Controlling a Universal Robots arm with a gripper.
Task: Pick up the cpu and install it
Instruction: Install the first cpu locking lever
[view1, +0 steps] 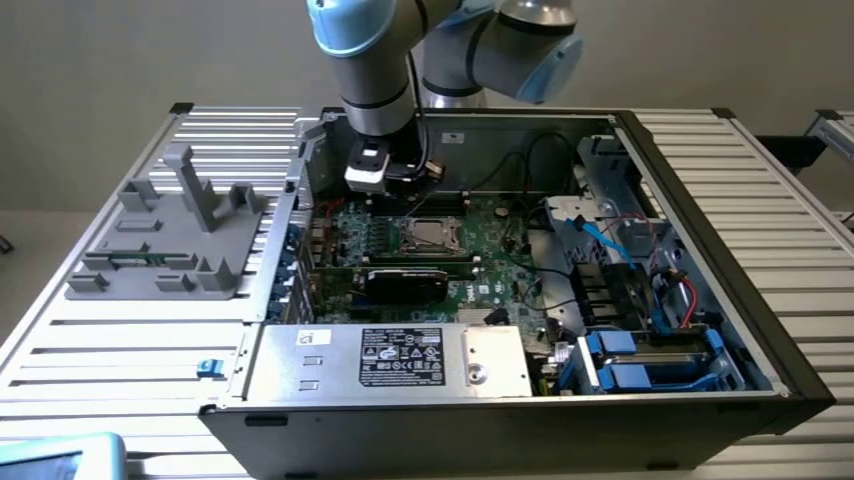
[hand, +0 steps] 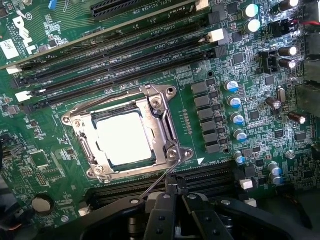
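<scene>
Here my claw (hand: 173, 190) is pressed together, pinching nothing, and hangs low over the motherboard (hand: 50, 140) just beside the socket. The thin wire lever (hand: 157, 182) runs down from the socket frame (hand: 162, 127) to my fingertips; I cannot tell whether I touch it. The cpu (hand: 123, 137) lies flat in the socket, its pale metal top showing through the frame's window, so I judge the placing done and the step in hand to be the securing of frame and lever. Any move from here calls for a fine, steady touch, since the lever is slim and small capacitors (hand: 235, 102) stand close by. Beyond are the long memory slots (hand: 125, 55), a black card (view1: 407, 283) and the power supply (view1: 400, 357), all within the open computer case (view1: 721, 250). The case rests on a slatted metal surface (view1: 120, 350) that also carries a grey fixture (view1: 174, 240), before a plain wall (view1: 134, 50).
</scene>
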